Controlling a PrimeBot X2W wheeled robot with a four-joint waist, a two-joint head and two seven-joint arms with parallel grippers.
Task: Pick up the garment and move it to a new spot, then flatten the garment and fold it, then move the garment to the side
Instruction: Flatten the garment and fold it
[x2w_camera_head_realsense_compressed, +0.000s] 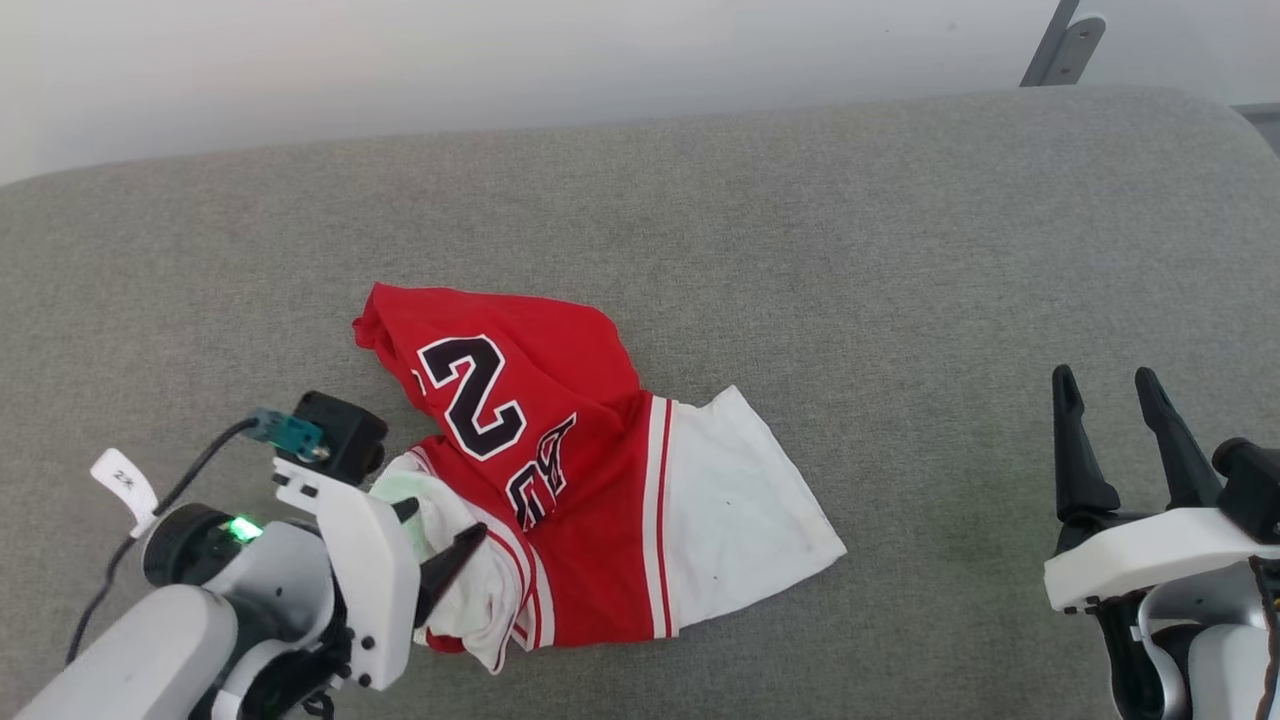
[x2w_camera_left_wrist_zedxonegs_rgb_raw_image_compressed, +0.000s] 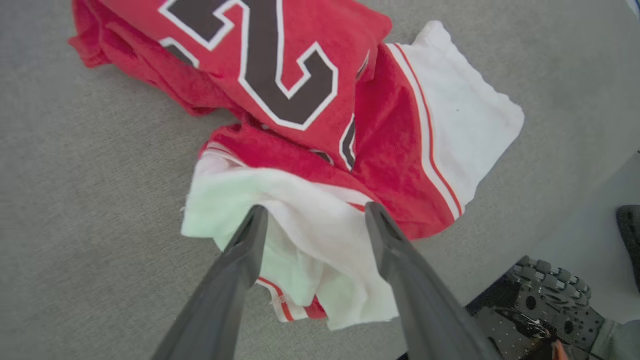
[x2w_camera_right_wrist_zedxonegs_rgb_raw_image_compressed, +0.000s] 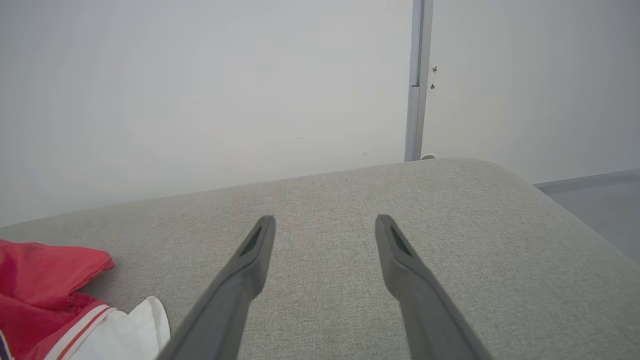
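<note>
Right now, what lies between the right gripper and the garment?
Nothing but bare grey cushion, as the head view shows, between the right gripper and the garment.

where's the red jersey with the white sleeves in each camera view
Head view: the red jersey-style shirt with white sleeves lies crumpled left of centre on the grey fabric surface.
Left wrist view: top and middle, with white folds between the fingers of the open left gripper.
Right wrist view: bottom left corner.
Shared landmark: the white sleeve with red-striped trim.
</note>
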